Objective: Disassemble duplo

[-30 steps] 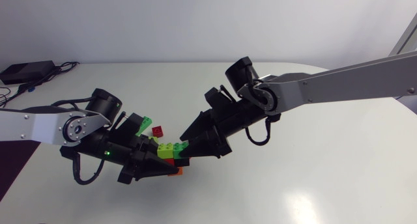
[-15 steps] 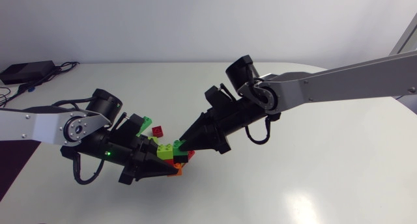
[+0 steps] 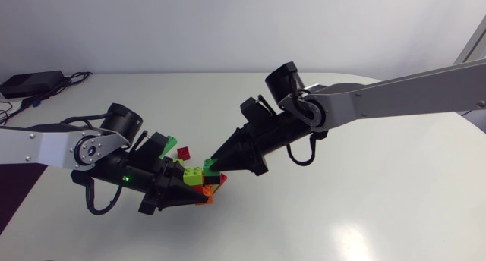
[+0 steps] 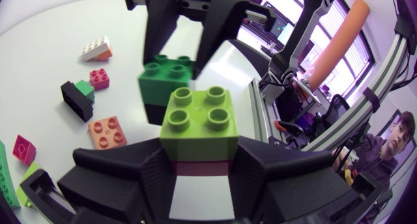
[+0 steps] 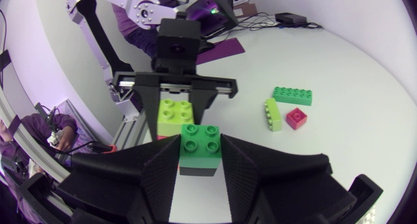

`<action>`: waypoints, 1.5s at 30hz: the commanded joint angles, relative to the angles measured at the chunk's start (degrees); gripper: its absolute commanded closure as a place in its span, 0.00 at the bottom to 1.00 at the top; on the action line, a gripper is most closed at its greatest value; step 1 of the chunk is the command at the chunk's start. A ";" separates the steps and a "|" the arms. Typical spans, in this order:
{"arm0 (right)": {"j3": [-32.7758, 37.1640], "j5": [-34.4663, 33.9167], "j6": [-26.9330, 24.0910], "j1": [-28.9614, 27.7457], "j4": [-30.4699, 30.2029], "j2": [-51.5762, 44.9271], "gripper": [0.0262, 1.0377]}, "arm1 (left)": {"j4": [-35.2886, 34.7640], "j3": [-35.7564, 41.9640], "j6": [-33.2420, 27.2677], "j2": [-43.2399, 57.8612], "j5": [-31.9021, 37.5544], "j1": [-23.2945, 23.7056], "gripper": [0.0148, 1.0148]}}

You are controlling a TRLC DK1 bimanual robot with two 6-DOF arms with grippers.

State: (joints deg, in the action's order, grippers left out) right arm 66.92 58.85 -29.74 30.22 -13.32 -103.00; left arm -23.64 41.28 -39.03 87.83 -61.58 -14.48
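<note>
My left gripper point(image 3: 196, 183) is shut on a duplo stack: a lime brick point(image 4: 195, 120) on top of a dark red one point(image 4: 195, 167). Straight ahead of it, my right gripper point(image 3: 212, 168) is shut on a dark green brick point(image 5: 200, 139) that sits on a black brick point(image 5: 197, 169). In the left wrist view the dark green brick point(image 4: 166, 76) stands just behind the lime one, touching or nearly so. Both grippers meet tip to tip above the table's middle. An orange piece point(image 3: 203, 201) shows under the left fingers.
Loose bricks lie on the table: a red one point(image 3: 184, 152), a long green one point(image 5: 292, 95), a lime one point(image 5: 273, 114), an orange one point(image 4: 107, 131), a white-and-orange one point(image 4: 96, 49) and a black-and-green one point(image 4: 78, 98).
My right gripper has shut on the dark green brick and moved it slightly up and back. The left arm has kept still with its stack.
</note>
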 commanded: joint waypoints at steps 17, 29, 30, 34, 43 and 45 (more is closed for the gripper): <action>-3.63 -30.20 6.27 -1.39 13.06 0.78 0.81 | -0.18 1.61 -0.79 0.59 0.41 0.33 0.65; -1.44 -47.34 5.83 -0.95 17.01 -6.16 0.79 | 1.67 1.17 -0.35 0.32 4.45 -0.72 0.65; -1.08 -47.78 5.83 -1.04 17.01 -6.86 0.78 | 2.46 1.00 0.00 -0.12 5.68 -0.72 0.65; -0.47 -49.53 6.18 -1.04 17.45 -8.80 0.76 | 13.71 -2.60 7.56 -4.25 9.81 -0.02 0.65; -0.03 -51.03 6.62 -1.74 21.50 -12.05 0.71 | 29.26 -8.85 14.77 -9.61 22.12 -0.90 0.65; 0.15 -50.94 6.80 -2.18 21.67 -12.40 0.70 | 30.93 -9.72 14.77 -10.05 24.76 -1.78 0.64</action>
State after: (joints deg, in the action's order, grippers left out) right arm 66.65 8.54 -23.77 28.75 8.29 -113.10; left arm 5.91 33.69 -25.78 78.83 -38.06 -15.33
